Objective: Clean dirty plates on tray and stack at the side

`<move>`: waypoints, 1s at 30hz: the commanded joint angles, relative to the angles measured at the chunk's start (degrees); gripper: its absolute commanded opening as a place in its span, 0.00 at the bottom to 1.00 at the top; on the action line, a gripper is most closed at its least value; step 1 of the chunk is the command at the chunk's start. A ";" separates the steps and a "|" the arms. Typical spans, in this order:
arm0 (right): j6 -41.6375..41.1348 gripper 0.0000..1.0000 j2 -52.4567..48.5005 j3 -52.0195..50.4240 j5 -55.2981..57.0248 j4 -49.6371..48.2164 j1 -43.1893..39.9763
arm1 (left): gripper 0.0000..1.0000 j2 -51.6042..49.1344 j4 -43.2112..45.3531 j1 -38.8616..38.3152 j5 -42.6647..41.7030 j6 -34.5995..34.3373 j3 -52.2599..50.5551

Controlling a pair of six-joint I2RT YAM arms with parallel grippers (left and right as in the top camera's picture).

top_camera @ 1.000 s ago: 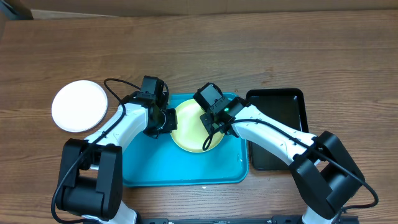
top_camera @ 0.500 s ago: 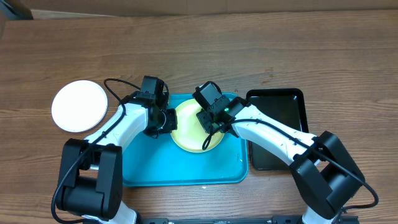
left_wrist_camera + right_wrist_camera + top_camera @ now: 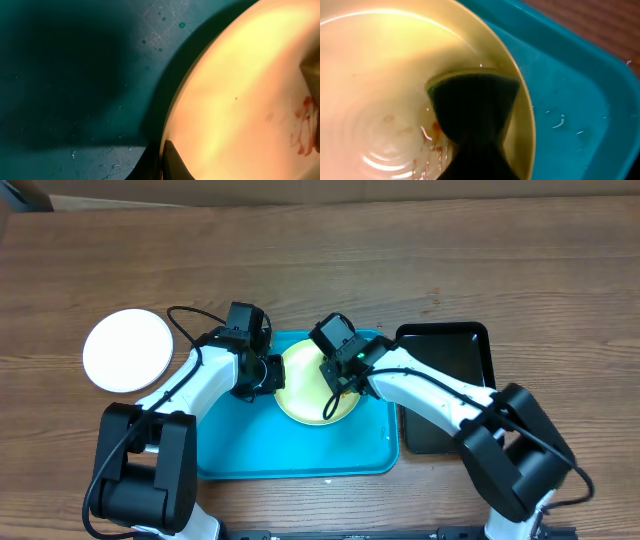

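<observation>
A large turquoise rectangular plastic tray (image 3: 300, 455) with rounded corners and a raised rim is laid flat. A pale yellow round flat plate (image 3: 300, 385) is placed inside the tray, toward its far right corner, and reddish-brown smears (image 3: 300, 135) are seen on its face. A white round plate (image 3: 128, 350) is set outside the tray, well apart from its far left corner; whether it is one plate or a stack cannot be told.
</observation>
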State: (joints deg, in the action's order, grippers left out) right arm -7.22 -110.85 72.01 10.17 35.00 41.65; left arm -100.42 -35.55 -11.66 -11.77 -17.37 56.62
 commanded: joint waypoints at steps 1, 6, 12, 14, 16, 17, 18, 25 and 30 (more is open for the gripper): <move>-0.31 0.04 -2.43 0.31 -1.51 0.15 -0.24 | 0.04 -0.46 0.02 -0.37 0.13 0.68 -0.46; -3.30 0.04 -2.56 0.31 -5.53 1.11 -0.24 | 0.04 -0.46 0.02 -0.37 0.13 0.66 -0.46; -9.27 0.04 -2.86 0.31 -11.23 1.64 -0.24 | 0.04 -0.46 0.02 -0.37 0.13 0.68 -0.46; -10.78 0.04 -3.23 0.31 -12.04 1.64 -0.20 | 0.04 -0.46 0.02 -0.37 0.13 0.68 -0.46; -11.56 0.04 -3.74 0.31 -12.52 1.60 -0.20 | 0.04 -0.46 0.02 -0.37 0.13 0.66 -0.46; -11.80 0.04 -4.04 0.31 -13.33 1.25 -0.20 | 0.04 -0.46 0.02 -0.37 0.11 0.66 -0.46; -12.48 0.04 -4.22 0.31 -13.75 1.07 -0.20 | 0.04 -0.46 0.02 -0.37 0.13 0.66 -0.46; -13.09 0.04 -4.79 0.31 -17.68 -0.57 -0.20 | 0.04 -0.46 0.02 -0.37 0.13 0.66 -0.46; -14.29 0.04 -4.79 0.35 -18.40 -2.19 -0.20 | 0.04 -0.46 0.02 -0.37 0.13 0.66 -0.46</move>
State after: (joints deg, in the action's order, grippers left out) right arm -20.27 -112.79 72.44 -3.16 33.45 40.84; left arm -100.42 -35.77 -11.64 -10.85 -17.34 56.60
